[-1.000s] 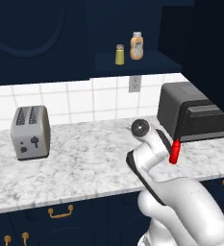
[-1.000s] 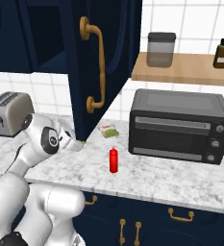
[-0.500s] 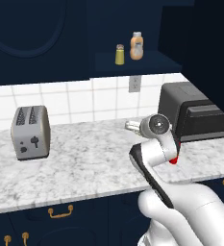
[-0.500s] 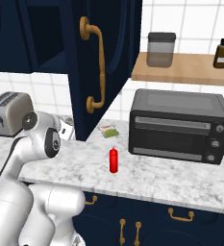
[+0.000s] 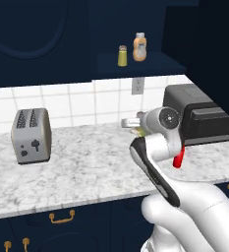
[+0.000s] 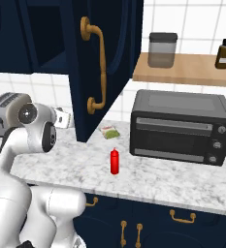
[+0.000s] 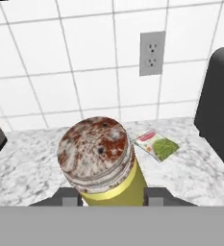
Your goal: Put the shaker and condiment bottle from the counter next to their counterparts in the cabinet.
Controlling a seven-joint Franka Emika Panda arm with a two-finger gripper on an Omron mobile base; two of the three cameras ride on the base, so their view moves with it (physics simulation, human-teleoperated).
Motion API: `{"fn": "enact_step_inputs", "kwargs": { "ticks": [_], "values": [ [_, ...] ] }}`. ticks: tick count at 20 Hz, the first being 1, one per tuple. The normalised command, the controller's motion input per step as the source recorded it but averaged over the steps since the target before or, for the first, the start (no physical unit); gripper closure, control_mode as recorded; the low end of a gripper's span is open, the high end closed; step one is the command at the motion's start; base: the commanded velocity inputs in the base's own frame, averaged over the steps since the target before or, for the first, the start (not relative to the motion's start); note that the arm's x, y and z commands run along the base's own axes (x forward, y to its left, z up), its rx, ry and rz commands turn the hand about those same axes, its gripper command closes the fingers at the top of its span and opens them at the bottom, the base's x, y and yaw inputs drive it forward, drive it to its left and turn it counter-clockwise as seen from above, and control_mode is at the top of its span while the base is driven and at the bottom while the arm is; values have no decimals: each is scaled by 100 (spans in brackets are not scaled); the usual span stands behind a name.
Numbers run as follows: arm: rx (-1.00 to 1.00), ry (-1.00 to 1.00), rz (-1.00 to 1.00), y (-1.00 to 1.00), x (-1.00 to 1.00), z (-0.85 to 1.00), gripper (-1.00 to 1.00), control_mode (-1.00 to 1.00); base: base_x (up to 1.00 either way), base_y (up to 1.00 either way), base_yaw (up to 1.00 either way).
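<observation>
Marble-patterned grey-white counter is my landmark throughout. Above its back edge hangs the navy cabinet, whose open door with a brass handle swings out over the counter. On the counter's right end, against the tiled wall, I see the black toaster oven; well apart on the left end stands the silver toaster.

From the counter's front edge my white arm rises, wrist turned toward the wall. Above the counter's middle, the gripper is clamped on the shaker: one dark finger shows on each side of its olive-yellow body. In the hand view the shaker's long axis runs roughly upright, across the gripper's line of sight, its speckled grey-brown cap up and tipped toward the camera, the tiled wall with its outlet behind it.

Upright near the counter's front edge, in front of the toaster oven's left corner, stands the red condiment bottle, nozzle up. Behind it on the counter lies a flat green-and-white packet; any print is too small to read.

On the cabinet shelf above the counter stand the counterparts, both upright and side by side: a yellow shaker and an orange-tan bottle whose pale label I cannot read.
</observation>
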Motion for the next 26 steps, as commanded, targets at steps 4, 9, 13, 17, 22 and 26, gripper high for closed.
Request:
{"fn": "enact_step_inputs", "kwargs": {
  "ticks": [4,9,13,17,22,26],
  "values": [
    [-3,-1,19,18,0,71,100,-100,0,0,0],
    [-7,-15,9,28,-28,26,100,-100,0,0,0],
    [0,-27,3,5,-25,57,100,-100,0,0,0],
    [2,-17,7,0,-16,53,100,-100,0,0,0],
    [0,0,2,1,0,59,100,-100,0,0,0],
    [1,2,0,4,2,71,100,-100,0,0,0]
  ]
}}
